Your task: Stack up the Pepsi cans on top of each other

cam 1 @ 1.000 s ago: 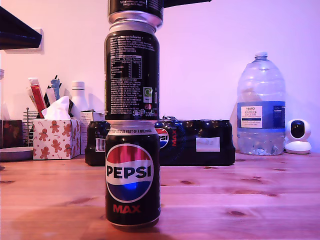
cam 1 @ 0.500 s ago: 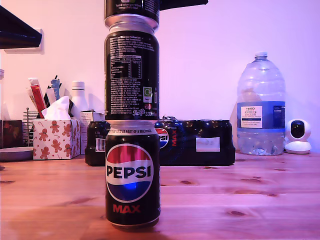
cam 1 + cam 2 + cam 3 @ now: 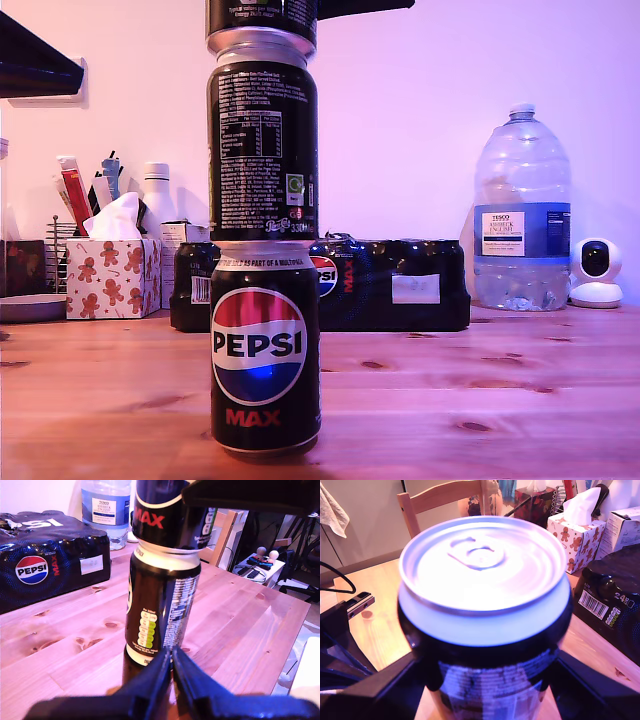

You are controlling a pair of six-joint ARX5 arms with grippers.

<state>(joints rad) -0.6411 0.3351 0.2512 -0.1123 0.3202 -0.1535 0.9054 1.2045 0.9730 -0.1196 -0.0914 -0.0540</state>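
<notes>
The top can is edging toward the exterior view's left over the mid can, which stands on the bottom can, nearly seated. My second gripper is clamping the top can; my first gripper is closed, empty.

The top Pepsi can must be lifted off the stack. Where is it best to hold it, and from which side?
Grip the top Pepsi can on its black side wall, jaws on opposite sides, as my second gripper does. Come in level: it stands upright on the middle Pepsi can, so a sideways push could topple the stack.
</notes>
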